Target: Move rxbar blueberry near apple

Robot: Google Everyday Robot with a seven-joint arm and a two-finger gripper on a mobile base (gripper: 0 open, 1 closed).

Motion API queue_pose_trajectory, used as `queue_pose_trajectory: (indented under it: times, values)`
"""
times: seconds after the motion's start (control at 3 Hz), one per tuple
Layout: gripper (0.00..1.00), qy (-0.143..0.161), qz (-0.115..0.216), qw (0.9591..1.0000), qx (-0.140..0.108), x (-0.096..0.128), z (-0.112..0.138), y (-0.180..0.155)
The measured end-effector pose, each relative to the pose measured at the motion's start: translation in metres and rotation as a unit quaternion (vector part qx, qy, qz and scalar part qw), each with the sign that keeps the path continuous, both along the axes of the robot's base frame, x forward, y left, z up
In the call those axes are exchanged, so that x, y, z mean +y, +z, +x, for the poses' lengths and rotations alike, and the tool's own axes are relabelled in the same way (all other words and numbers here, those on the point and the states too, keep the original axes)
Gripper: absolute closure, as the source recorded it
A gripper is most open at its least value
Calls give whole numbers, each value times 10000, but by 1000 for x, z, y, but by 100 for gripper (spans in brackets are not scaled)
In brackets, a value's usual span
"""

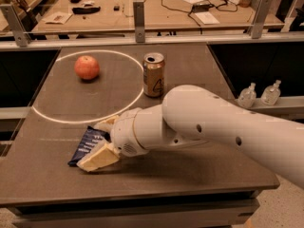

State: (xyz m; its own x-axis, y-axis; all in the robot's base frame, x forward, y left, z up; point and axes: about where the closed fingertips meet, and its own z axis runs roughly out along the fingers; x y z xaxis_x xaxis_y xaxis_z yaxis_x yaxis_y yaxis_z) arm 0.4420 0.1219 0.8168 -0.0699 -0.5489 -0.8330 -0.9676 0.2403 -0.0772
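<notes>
The rxbar blueberry, a dark-blue wrapper with white text, lies flat on the table near its front left. My gripper is down on the bar's right part, with one cream finger at its near edge and the other at its far edge, shut on the bar. The gripper hides the bar's right end. The apple, round and red-orange, sits at the far left inside a white circle marked on the table, well apart from the bar.
A gold can stands upright on the circle's right edge, between the apple and my arm. My white arm crosses the table's right half. The table's front edge is close to the bar. Two small bottles stand off to the right.
</notes>
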Motion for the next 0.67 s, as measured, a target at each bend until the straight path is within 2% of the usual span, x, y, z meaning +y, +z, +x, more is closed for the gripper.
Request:
queue_pose_trajectory:
  times: [0.33, 0.67]
  values:
    - [100, 0, 0, 10000, 0, 0, 0, 2]
    - [100, -83, 1, 10000, 41, 1, 3, 2]
